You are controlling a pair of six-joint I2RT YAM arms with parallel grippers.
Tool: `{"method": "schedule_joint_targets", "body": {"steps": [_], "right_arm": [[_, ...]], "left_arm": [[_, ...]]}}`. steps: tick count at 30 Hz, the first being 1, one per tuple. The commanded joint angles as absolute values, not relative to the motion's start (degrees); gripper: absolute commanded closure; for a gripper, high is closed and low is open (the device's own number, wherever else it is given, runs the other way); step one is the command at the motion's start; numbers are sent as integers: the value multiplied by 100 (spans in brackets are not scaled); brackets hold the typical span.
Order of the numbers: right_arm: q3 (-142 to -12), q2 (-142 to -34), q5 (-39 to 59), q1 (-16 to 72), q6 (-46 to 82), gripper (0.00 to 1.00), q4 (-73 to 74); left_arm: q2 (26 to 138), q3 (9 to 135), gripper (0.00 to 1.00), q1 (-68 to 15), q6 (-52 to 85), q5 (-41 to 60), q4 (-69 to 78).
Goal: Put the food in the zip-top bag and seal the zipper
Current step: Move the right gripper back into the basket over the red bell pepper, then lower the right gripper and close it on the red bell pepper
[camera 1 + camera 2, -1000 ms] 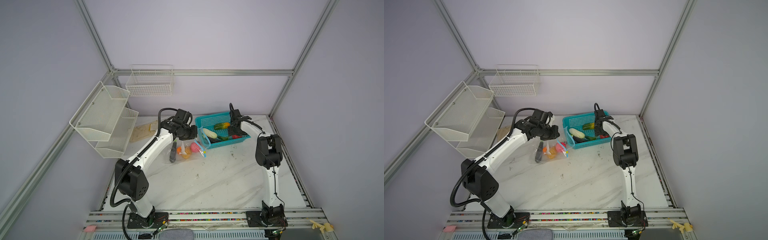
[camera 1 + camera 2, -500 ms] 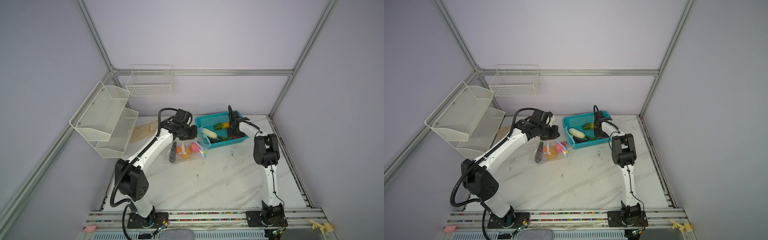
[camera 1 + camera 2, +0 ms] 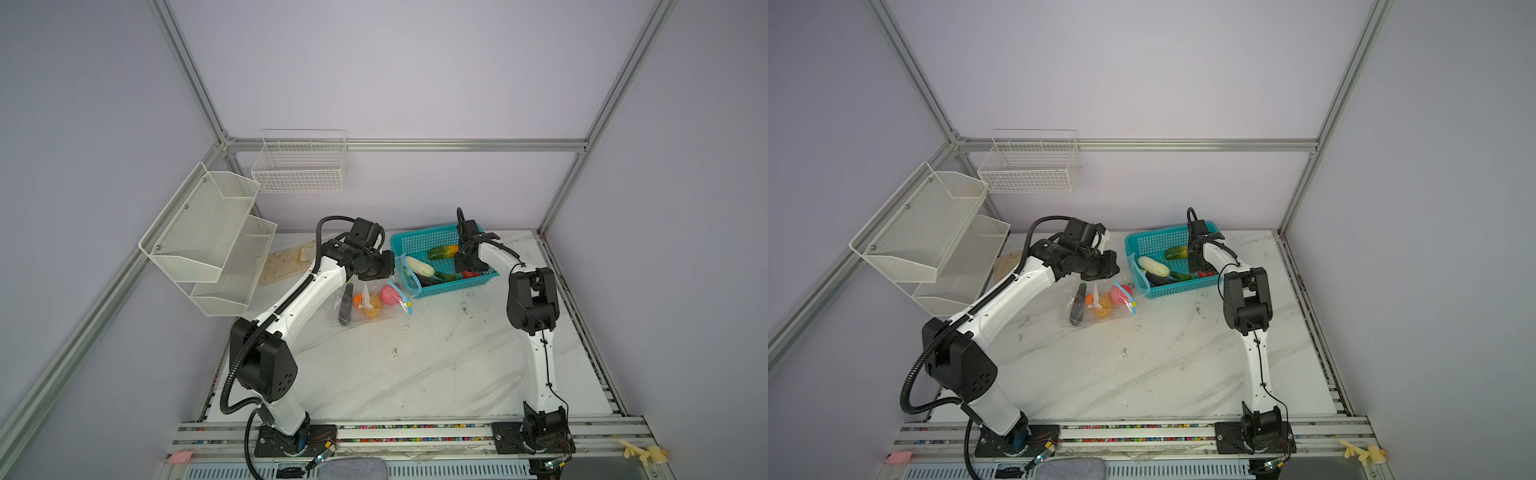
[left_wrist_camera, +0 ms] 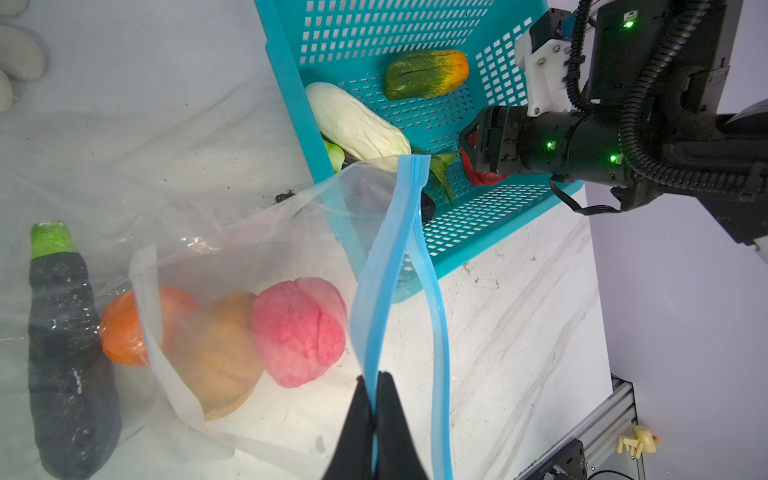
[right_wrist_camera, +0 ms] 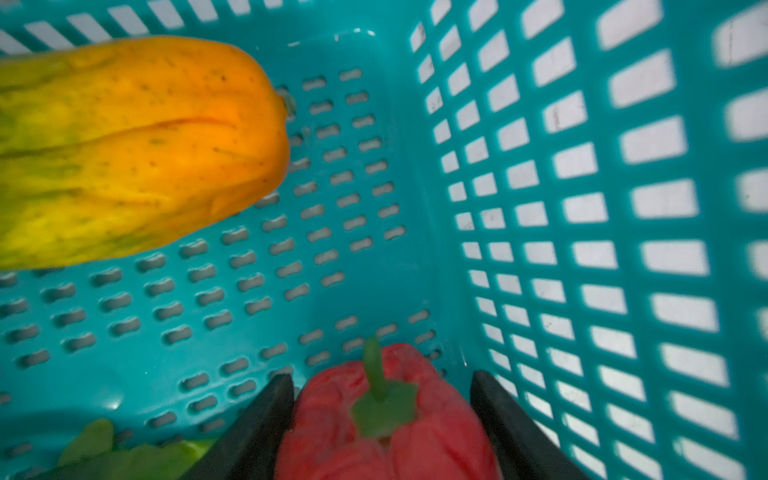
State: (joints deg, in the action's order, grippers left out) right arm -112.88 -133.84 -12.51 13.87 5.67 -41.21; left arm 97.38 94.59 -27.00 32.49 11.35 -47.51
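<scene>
The clear zip-top bag (image 3: 365,309) (image 4: 249,232) lies on the table left of the teal basket (image 3: 419,241) (image 4: 286,83). It holds food: a dark eggplant (image 4: 68,345), an orange piece (image 4: 120,328), a yellow-orange piece (image 4: 216,349) and a pink peach (image 4: 299,328). My left gripper (image 4: 376,376) (image 3: 386,266) is shut on one lip of the light blue zipper (image 4: 390,249), lifting the mouth open. My right gripper (image 5: 382,378) (image 3: 467,270) reaches into the basket. Its open fingers straddle a red pepper (image 5: 332,415) on the basket floor, and a gap shows at one finger.
The basket also holds a white vegetable (image 4: 357,124), a green-orange fruit (image 5: 124,145) and green leaves (image 4: 440,174). White mesh shelves (image 3: 208,232) hang at the left and a wire basket (image 3: 299,166) on the back wall. A brown sheet (image 3: 286,262) lies at the back left.
The right arm's elbow has shifted slightly left while its gripper stays in the basket. The left arm and the bag have not moved.
</scene>
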Motion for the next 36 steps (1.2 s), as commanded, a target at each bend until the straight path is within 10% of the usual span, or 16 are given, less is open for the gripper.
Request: {"method": "schedule_joint_targets", "body": {"steps": [1,36], "right_arm": [[-11391,-13395,-1200,1380,552,33,-4241],[-11336,-13186,-1143,1377,546,37,-4225]], "left_arm": [[9626,9333,100,-2654,3288,1233,-4554],[9638,9351,100,-2659,3288,1237,-4560]]}}
